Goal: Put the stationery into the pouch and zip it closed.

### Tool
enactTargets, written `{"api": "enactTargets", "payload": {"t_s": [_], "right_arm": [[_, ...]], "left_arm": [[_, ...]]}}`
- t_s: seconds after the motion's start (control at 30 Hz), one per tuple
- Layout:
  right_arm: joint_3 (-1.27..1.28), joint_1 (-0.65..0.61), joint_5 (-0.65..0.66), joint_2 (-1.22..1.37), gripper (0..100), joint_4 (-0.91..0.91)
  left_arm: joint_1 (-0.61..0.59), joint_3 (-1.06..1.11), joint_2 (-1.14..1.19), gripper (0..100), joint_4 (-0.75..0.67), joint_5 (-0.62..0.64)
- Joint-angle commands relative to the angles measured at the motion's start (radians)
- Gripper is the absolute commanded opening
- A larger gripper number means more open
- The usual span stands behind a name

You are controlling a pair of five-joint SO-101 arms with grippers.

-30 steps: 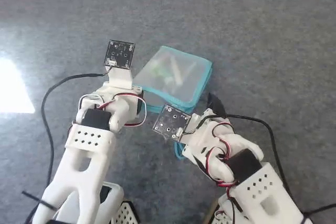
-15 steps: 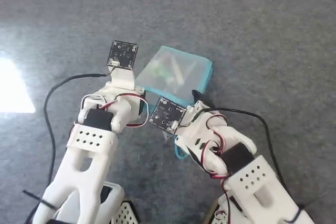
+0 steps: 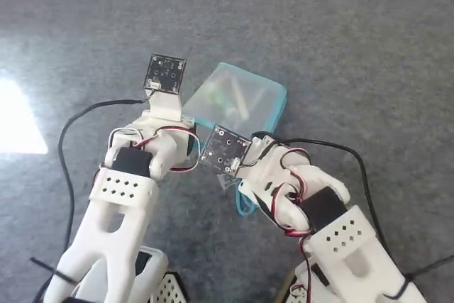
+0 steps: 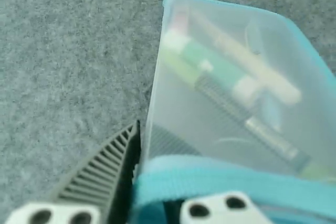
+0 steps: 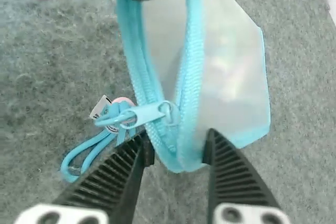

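The see-through pouch [image 3: 237,101] with blue trim is held with its zip edge raised above the grey tabletop [image 3: 369,54] between the two arms. Inside it are pens [image 4: 236,77], a green-and-white one and a cream one among them. The left tool [image 4: 163,192] is clenched on the blue zip band at one end of the pouch. At the other end, the right tool [image 5: 176,145] is closing, with one ribbed finger [image 5: 115,177] on each side of the pouch's end and close against it. The zip pull [image 5: 142,114] sits at this end, just beside one fingertip. Its blue cord loop [image 5: 86,153] and a small tag [image 5: 100,109] trail onto the tabletop. Beyond the pull, the two zip edges stand apart.
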Motion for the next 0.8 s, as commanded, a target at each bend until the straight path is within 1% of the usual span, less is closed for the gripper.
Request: {"api": "enactTargets", "payload": {"t_s": [0.0, 0.1, 0.13, 0.27, 0.3, 0.37, 0.43, 0.57, 0.63, 0.73, 0.77], "right_arm": [[-0.068, 0.007, 0.003, 0.022, 0.4, -0.022], [-0.086, 0.038, 0.002, 0.044, 0.5, -0.042], [-0.101, 0.051, 0.002, 0.053, 0.9, -0.041], [-0.153, 0.094, -0.014, 0.093, 0.8, -0.047], [-0.167, 0.101, -0.023, 0.104, 0.8, -0.047], [-0.195, 0.105, -0.028, 0.130, 0.8, -0.047], [-0.227, 0.105, -0.048, 0.160, 0.8, -0.047], [-0.315, 0.107, -0.109, 0.240, 0.8, -0.045], [-0.364, 0.107, -0.147, 0.288, 0.8, -0.039], [-0.417, 0.101, -0.187, 0.357, 0.8, -0.038], [-0.428, 0.101, -0.198, 0.377, 0.8, -0.036]], "left_arm": [[0.040, -0.027, 0.003, 1, 0.003, -0.002], [0.035, -0.033, -0.008, 2, 0.003, 0.000], [0.015, -0.042, -0.012, 4, 0.005, 0.000], [-0.161, -0.127, -0.080, 20, 0.048, 0.005], [-0.195, -0.142, -0.112, 22, 0.072, 0.005], [-0.238, -0.171, -0.196, 22, 0.144, 0.002], [-0.245, -0.200, -0.311, 22, 0.238, -0.005], [-0.232, -0.219, -0.549, 22, 0.413, -0.106], [-0.195, -0.213, -0.615, 22, 0.476, -0.141], [-0.092, -0.182, -0.637, 22, 0.506, -0.170], [-0.081, -0.180, -0.637, 22, 0.506, -0.172]]}}
